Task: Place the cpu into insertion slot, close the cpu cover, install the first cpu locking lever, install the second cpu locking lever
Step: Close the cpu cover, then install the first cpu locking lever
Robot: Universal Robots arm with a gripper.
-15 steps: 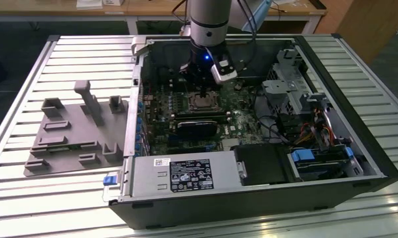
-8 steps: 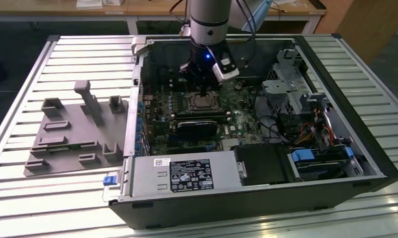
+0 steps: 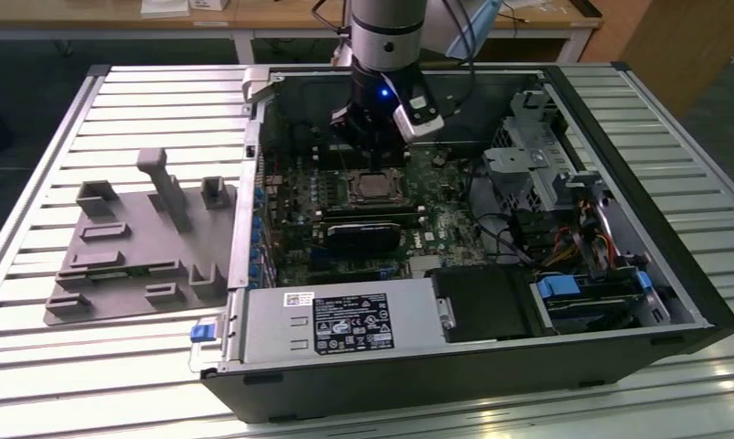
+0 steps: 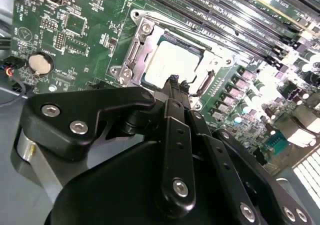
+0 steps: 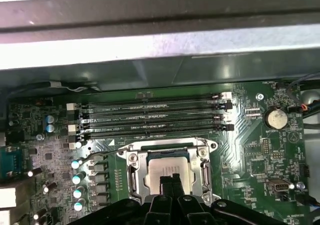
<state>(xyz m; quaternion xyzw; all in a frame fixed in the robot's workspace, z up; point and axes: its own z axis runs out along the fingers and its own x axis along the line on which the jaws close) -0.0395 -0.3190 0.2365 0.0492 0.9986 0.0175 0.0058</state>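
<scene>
The cpu (image 5: 167, 166) (image 4: 172, 64) lies flat in the insertion slot (image 5: 165, 146) on the green board, its dull silver top showing. Around it sits the cpu cover (image 5: 132, 172) (image 4: 136, 50), a silver frame lying down over the chip's edges. A thin wire lever (image 5: 100, 152) runs off one corner of the socket. In both wrist views my gripper (image 5: 170, 181) (image 4: 173, 81) is shut, with nothing between its black fingers, and its tips hang just above the chip's near edge. In the exterior view the gripper (image 3: 367, 157) stands upright inside the open case, right behind the cpu (image 3: 373, 187).
Long black memory slots (image 5: 155, 117) run beside the socket, and a coin battery (image 5: 274, 117) sits further off. A black module (image 3: 360, 236), the grey power supply (image 3: 342, 320) and a drive cage (image 3: 549, 165) crowd the case. A grey fixture (image 3: 135, 247) lies at the exterior view's left.
</scene>
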